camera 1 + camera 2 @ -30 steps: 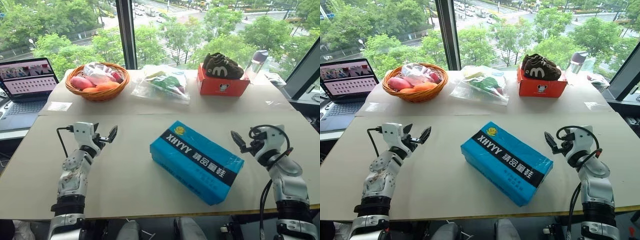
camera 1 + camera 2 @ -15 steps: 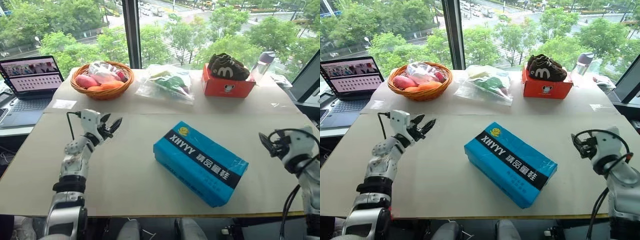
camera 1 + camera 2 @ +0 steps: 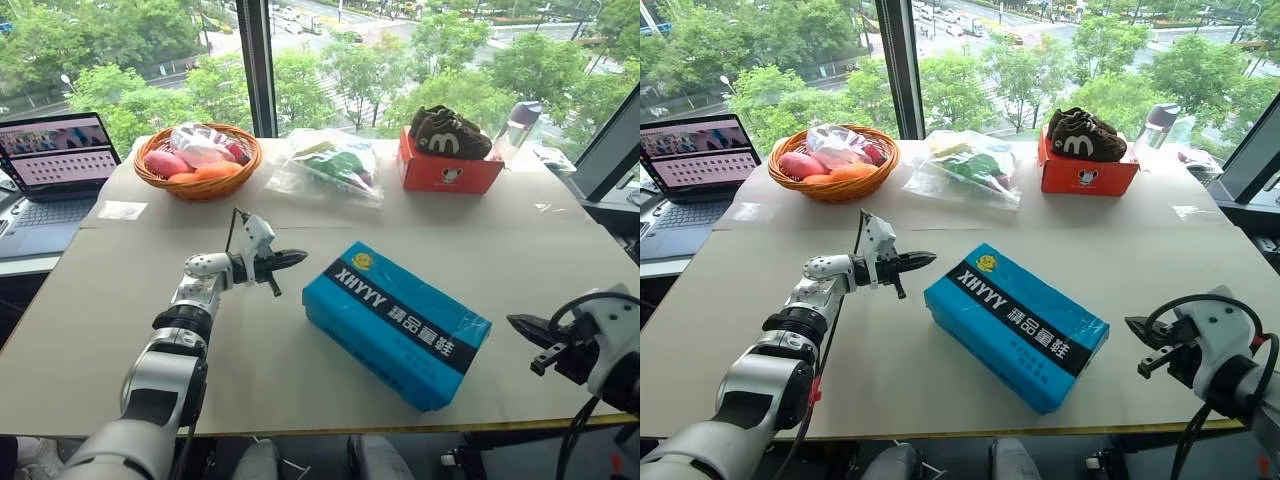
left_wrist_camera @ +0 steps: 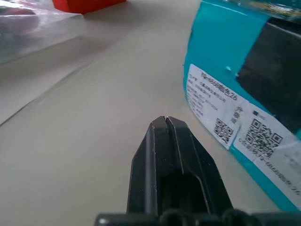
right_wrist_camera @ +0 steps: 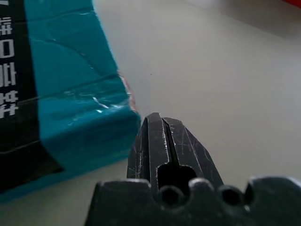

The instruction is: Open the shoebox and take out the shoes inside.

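On the table (image 3: 120, 330) the shoebox (image 3: 400, 322) lay shut and aslant between my hands, lid on, so whatever it held stayed hidden. My left gripper (image 3: 296, 257) reached level toward its near-left end, fingers pressed together, apart from it. My right gripper (image 3: 522, 323), fingers likewise together, pointed at its other end.

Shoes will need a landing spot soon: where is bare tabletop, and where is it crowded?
Bare tabletop lies between the left gripper and the near edge, left of the blue shoebox. A second free strip runs between the shoebox and the back row. Crowded: the far edge, with fruit basket, plastic bag and red-orange box.
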